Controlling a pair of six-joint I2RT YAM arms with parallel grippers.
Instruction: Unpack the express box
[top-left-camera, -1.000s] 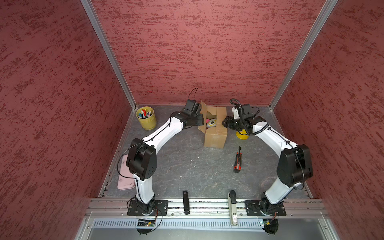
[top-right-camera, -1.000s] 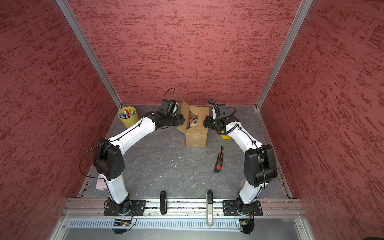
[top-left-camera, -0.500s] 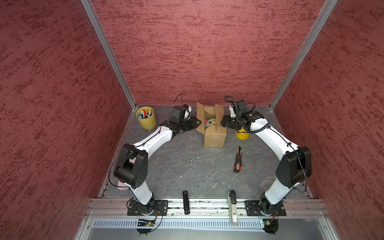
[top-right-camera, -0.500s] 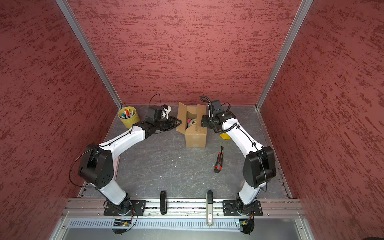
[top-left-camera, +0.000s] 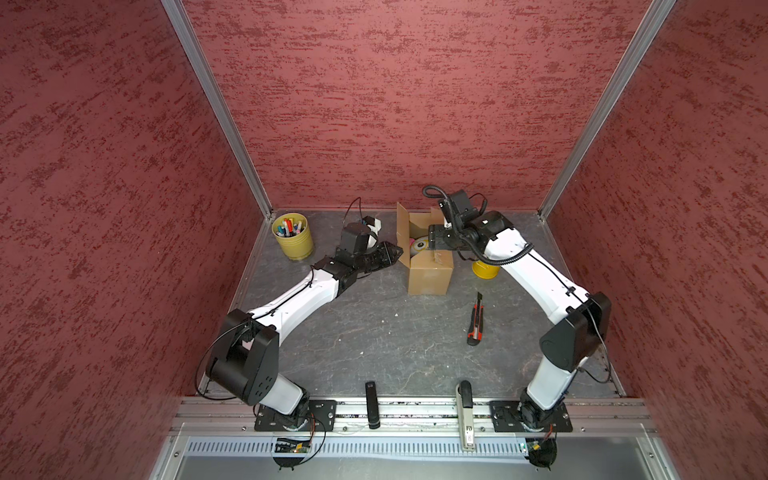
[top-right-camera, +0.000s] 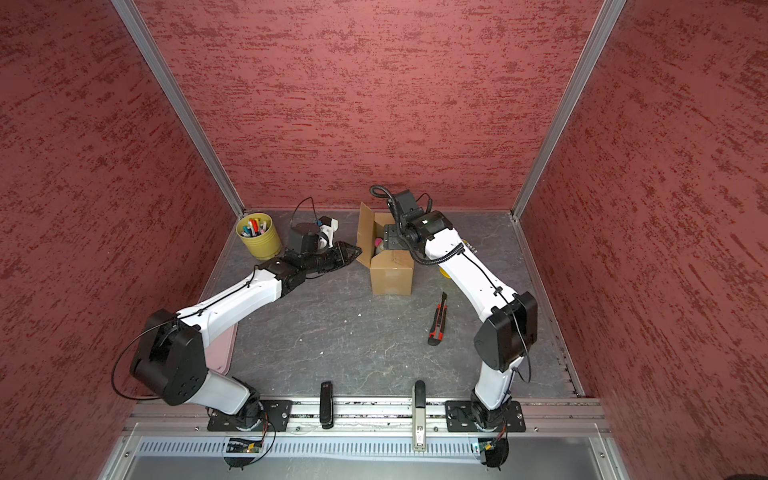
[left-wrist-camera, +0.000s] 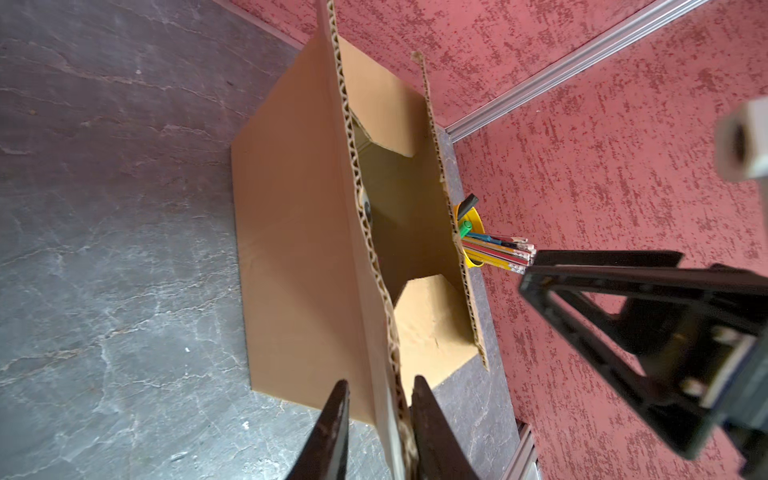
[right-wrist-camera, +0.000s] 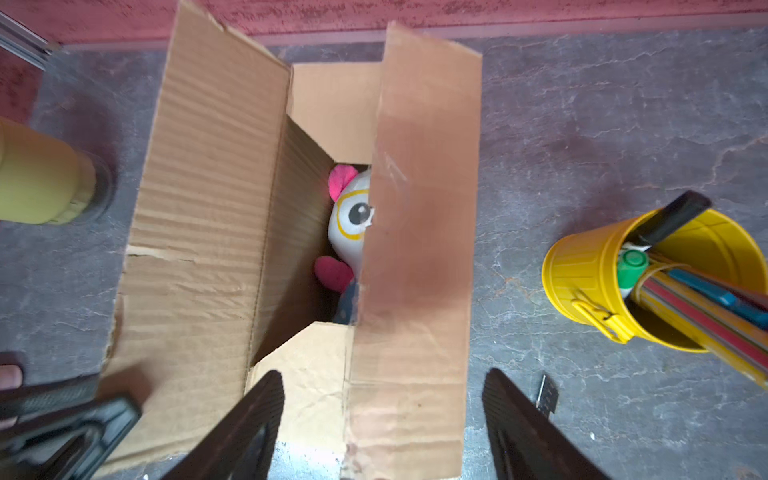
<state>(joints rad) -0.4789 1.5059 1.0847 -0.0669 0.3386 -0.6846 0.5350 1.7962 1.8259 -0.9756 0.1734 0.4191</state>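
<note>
Top views, box: the express box (top-left-camera: 428, 266), a plain brown corrugated cardboard carton, stands on the grey marbled table (top-left-camera: 374, 332) near the back wall, its flaps up and its mouth open.
Top views, left gripper: the left gripper (top-left-camera: 395, 251) lies low against the box's left long flap (top-right-camera: 365, 235), on the side away from the box's mouth.
Top views, right gripper: the right gripper (top-right-camera: 388, 241) hangs over the box's mouth.
Top views, around the box: a yellow metal cup of pens (top-left-camera: 293, 235) stands well to the left of the box; a red and black utility knife (top-left-camera: 476, 320) lies on the front side of the box.
Left wrist view: the black fingers (left-wrist-camera: 332, 432) sit on either side of the flap's (left-wrist-camera: 361, 208) corrugated edge, narrowed onto the cardboard.
Right wrist view: the right gripper (right-wrist-camera: 382, 419) stands wide apart, holding nothing, above a white plush toy with pink ears (right-wrist-camera: 351, 216) inside the box (right-wrist-camera: 199, 208).
Step in hand: judged, holding the flap aside so the toy can be reached.
Next move: it calls for the right gripper to descend into the gap and close on the toy.
Change over the last second: the left gripper has stayed at about the same height and its jaws have narrowed; the right jaws have widened.
</note>
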